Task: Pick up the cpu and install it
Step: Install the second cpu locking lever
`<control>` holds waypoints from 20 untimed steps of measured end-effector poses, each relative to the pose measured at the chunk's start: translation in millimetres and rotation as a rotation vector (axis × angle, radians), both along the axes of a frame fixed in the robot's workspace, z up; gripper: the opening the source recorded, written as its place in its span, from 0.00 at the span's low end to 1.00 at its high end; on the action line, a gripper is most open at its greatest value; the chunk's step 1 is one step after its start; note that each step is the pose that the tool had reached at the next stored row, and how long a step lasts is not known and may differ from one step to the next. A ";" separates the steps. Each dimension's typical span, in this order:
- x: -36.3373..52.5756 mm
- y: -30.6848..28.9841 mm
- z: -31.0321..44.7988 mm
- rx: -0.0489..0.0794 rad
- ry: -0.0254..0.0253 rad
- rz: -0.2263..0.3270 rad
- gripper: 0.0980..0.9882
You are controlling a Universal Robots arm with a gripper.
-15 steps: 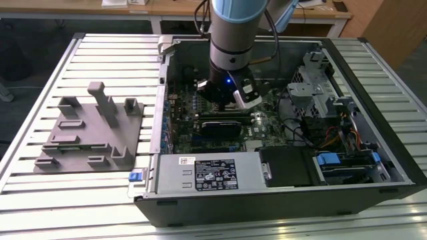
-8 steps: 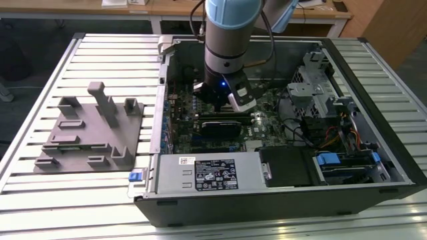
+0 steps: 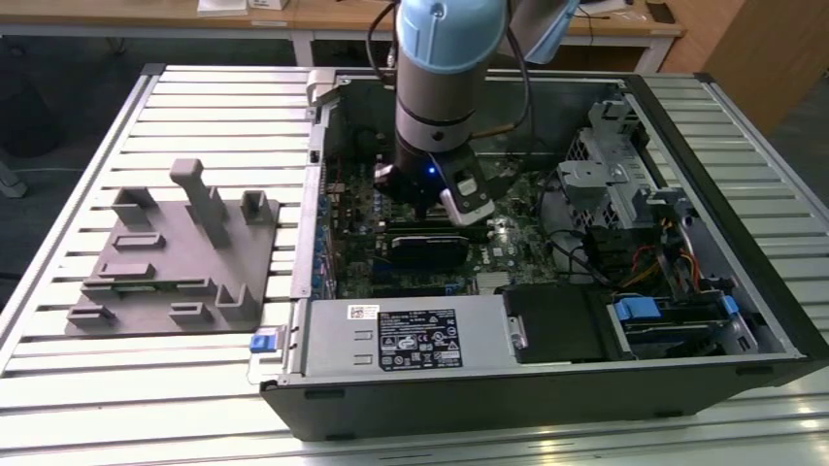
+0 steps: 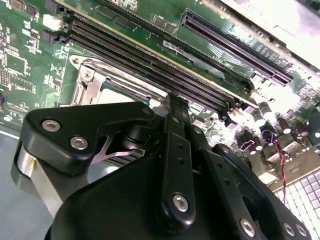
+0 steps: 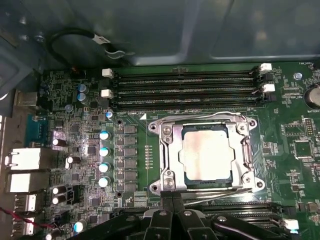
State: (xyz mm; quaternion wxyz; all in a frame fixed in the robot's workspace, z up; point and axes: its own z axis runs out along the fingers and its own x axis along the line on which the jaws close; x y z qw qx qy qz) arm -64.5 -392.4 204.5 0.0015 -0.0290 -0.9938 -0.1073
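Observation:
The cpu (image 5: 207,152), a flat square chip with a pale silver top, lies inside the square metal-framed socket (image 5: 167,150) on the green motherboard; part of its top (image 4: 120,90) also shows in the second wrist view. My gripper (image 5: 172,199) hovers just beside one edge of the socket, apart from the chip, its black fingers (image 5: 165,200) pressed together with nothing between them. In the exterior view the gripper (image 3: 456,212) is lowered into the open computer case (image 3: 725,320), over the board's middle.
Long memory slots (image 5: 185,87) run along the socket's far side, and capacitors (image 5: 104,150) stand beside it. A black heatsink block (image 3: 428,248) lies on the board near the arm. A grey tray (image 3: 169,252) with upright fixtures sits on the slatted table at the exterior view's left.

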 end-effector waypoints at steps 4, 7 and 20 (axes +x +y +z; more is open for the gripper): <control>-0.1 -1.9 -1.9 0.019 0.0000 0.000 0.01; -0.6 -6.5 -2.5 0.024 0.0000 0.000 0.01; -9.4 -13.1 -7.5 0.061 0.0001 0.000 0.01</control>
